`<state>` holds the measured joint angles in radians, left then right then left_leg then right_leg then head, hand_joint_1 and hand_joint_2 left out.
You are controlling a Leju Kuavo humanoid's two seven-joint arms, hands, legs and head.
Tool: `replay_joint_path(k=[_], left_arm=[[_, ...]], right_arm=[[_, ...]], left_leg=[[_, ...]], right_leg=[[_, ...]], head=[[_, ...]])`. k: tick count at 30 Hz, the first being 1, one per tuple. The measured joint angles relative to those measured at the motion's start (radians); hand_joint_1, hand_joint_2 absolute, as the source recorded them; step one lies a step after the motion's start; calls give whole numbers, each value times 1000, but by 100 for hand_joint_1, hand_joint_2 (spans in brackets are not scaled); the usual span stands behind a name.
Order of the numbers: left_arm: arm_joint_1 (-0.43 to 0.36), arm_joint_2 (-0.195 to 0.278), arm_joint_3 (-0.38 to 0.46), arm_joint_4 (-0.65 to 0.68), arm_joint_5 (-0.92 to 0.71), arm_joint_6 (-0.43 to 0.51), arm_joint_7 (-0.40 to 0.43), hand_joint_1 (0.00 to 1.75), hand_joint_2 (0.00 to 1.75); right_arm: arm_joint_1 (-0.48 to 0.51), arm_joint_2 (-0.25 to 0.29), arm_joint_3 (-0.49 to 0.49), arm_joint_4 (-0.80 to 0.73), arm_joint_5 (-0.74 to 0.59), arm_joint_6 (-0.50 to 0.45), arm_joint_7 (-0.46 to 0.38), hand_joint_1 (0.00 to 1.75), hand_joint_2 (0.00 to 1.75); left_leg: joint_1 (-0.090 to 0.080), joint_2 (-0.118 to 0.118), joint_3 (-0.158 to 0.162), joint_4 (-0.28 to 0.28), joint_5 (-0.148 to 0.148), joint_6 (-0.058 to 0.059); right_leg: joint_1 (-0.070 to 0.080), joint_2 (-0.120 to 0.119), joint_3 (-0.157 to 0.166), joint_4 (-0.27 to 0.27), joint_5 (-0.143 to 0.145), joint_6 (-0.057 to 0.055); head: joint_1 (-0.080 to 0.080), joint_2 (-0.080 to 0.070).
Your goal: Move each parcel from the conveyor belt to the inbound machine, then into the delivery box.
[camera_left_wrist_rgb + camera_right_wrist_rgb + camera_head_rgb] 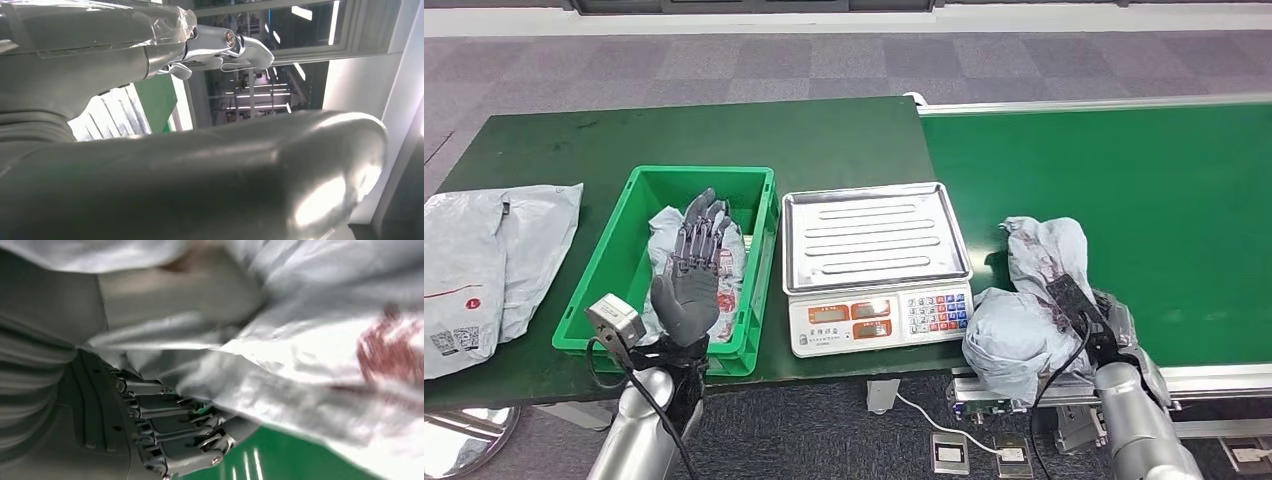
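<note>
A crumpled grey-white parcel [1022,325] with red print lies at the near edge of the green conveyor belt [1144,180]. My right hand [1089,315] grips it from the near side. In the right wrist view the dark fingers [175,432] curl under the plastic of the parcel [325,335]. The inbound machine is a scale with a bare steel tray [874,240], standing left of the belt. Left of it stands the green delivery box [604,262] with one wrapped parcel [737,262] inside. My left hand [692,275] hovers over that box, fingers stretched out, holding nothing; its thumb [210,170] looms large in the left wrist view.
Several flat grey mailer bags [494,260] lie at the table's far left. The scale's keypad and displays [879,320] face me at the table's front edge. A cable and floor sockets [949,452] sit below the gap between table and belt.
</note>
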<state>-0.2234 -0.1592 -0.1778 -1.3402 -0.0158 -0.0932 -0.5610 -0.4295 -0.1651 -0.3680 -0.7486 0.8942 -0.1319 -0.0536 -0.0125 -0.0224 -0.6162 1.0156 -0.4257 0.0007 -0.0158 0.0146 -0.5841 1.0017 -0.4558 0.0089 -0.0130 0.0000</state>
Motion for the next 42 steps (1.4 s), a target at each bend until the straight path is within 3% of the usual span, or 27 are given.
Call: replay_joint_path(k=[12,42], left_arm=[[15,1,0,-32,-2,-3,3,0,0],[18,1,0,-37,-2,-4,3,0,0]], right_arm=[[38,19,17,-122,-23,5,3,175,175],[46,25,17,-135,-23,5,2,175,175]], left_leg=[[0,-2,-1,0,0,0],[0,-2,-1,0,0,0]], right_leg=[[0,-1,0,0,-1,0],[0,-1,0,0,-1,0]], head=[[0,0],[0,0]])
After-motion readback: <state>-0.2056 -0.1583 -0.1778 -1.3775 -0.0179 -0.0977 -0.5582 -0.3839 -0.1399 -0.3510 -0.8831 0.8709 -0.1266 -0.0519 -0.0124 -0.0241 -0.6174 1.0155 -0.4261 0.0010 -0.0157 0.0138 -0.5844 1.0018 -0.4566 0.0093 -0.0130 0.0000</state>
